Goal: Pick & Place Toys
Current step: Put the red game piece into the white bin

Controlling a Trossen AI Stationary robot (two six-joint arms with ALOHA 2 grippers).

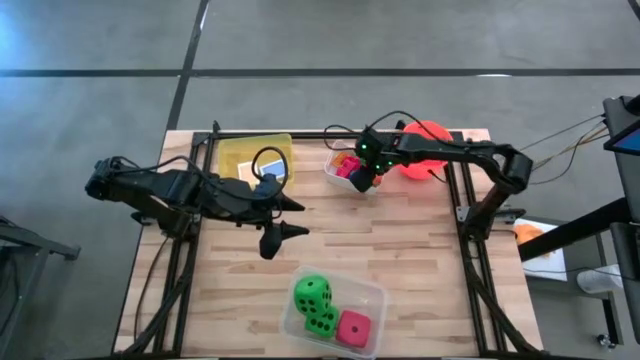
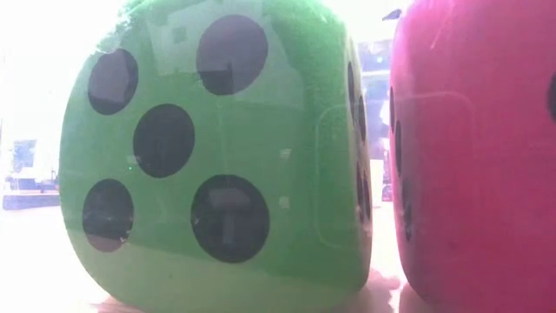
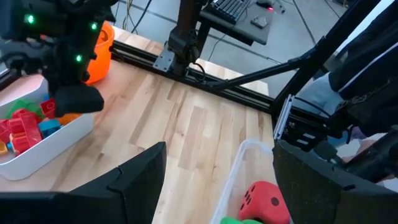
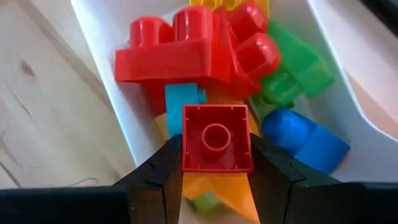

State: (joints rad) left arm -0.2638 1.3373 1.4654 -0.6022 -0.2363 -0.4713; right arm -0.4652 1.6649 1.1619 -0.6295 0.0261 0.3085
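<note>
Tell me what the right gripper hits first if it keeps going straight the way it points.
Likely the pile of blocks in the white tub. The right gripper, shut on a red block, points down into it.

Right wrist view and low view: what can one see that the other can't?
Only the right wrist view shows the right gripper, its jaws shut on a small red block, above a white tub full of toys: a big red block, green blocks and a blue block.

Only the low view shows two big dotted dice up close: a green die and a pink die side by side.

Both show bright toys; neither shows the left gripper.
</note>
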